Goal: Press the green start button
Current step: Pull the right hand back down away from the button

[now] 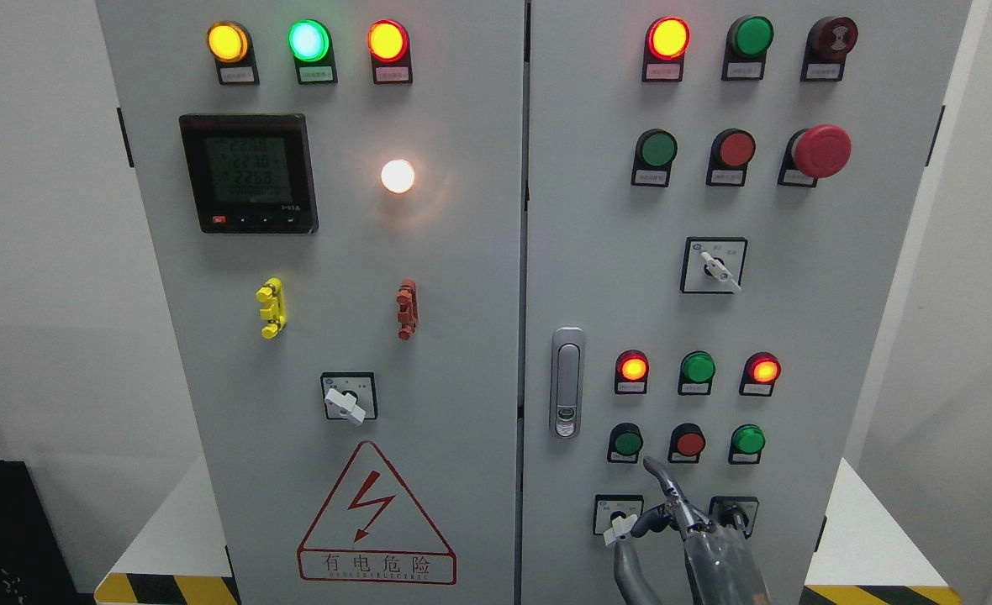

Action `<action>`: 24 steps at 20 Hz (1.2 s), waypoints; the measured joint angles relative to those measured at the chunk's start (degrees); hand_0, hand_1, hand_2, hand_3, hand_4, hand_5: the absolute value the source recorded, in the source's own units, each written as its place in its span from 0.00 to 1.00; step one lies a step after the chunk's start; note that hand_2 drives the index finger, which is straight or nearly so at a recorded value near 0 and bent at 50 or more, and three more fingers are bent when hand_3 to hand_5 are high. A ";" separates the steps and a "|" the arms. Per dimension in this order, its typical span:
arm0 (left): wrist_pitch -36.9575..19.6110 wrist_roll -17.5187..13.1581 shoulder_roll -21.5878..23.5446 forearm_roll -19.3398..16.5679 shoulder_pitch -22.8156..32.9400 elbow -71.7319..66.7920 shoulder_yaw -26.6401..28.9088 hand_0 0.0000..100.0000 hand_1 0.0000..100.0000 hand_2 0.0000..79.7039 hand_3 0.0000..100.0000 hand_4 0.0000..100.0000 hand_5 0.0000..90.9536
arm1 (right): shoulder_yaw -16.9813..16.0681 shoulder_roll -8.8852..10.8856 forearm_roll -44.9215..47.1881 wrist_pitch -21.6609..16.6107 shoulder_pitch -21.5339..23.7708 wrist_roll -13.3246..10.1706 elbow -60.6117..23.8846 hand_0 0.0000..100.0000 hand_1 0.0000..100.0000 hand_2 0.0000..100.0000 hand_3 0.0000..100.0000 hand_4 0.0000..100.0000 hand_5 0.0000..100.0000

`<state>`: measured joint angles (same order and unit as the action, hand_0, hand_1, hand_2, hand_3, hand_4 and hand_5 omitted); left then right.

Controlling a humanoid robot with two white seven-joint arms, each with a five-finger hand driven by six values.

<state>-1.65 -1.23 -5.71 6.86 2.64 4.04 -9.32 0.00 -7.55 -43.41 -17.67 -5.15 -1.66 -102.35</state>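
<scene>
My right hand [681, 521] rises from the bottom edge in front of the right door [799, 294] of the grey control cabinet, holding nothing, index finger [662, 477] stretched upward and the other fingers curled in. Its tip sits just below the lowest button row, between the dark green start button [627, 442] and the red button [689, 443], touching neither. A brighter green button [748, 439] ends that row
</scene>
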 measured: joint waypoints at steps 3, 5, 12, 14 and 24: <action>0.00 0.00 0.00 0.00 0.00 0.00 0.00 0.12 0.56 0.00 0.00 0.00 0.00 | 0.00 0.11 3.76 0.00 1.03 0.01 -0.82 0.72 0.33 0.00 0.50 0.48 0.33; 0.00 0.00 0.00 0.00 0.00 0.00 0.00 0.12 0.56 0.00 0.00 0.00 0.00 | 0.00 0.18 6.08 0.00 1.84 0.04 -1.37 0.72 0.33 0.00 0.48 0.45 0.30; 0.00 0.00 0.00 0.00 0.01 0.00 0.00 0.12 0.56 0.00 0.00 0.00 0.00 | 0.76 0.42 16.39 0.16 4.39 1.03 -3.16 0.70 0.26 0.00 0.29 0.26 0.12; 0.00 0.00 0.00 0.00 0.01 0.00 0.00 0.12 0.56 0.00 0.00 0.00 0.00 | 1.21 0.47 18.93 0.25 5.51 2.08 -3.78 0.66 0.24 0.00 0.22 0.18 0.06; 0.00 0.00 0.00 0.00 0.01 0.00 0.00 0.12 0.56 0.00 0.00 0.00 0.00 | 2.99 0.60 26.79 0.61 9.87 3.49 -6.14 0.35 0.16 0.00 0.00 0.00 0.00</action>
<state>-1.65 -1.23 -5.71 6.86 2.65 4.04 -9.32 2.99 -6.96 -16.62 -17.06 4.73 1.83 -108.48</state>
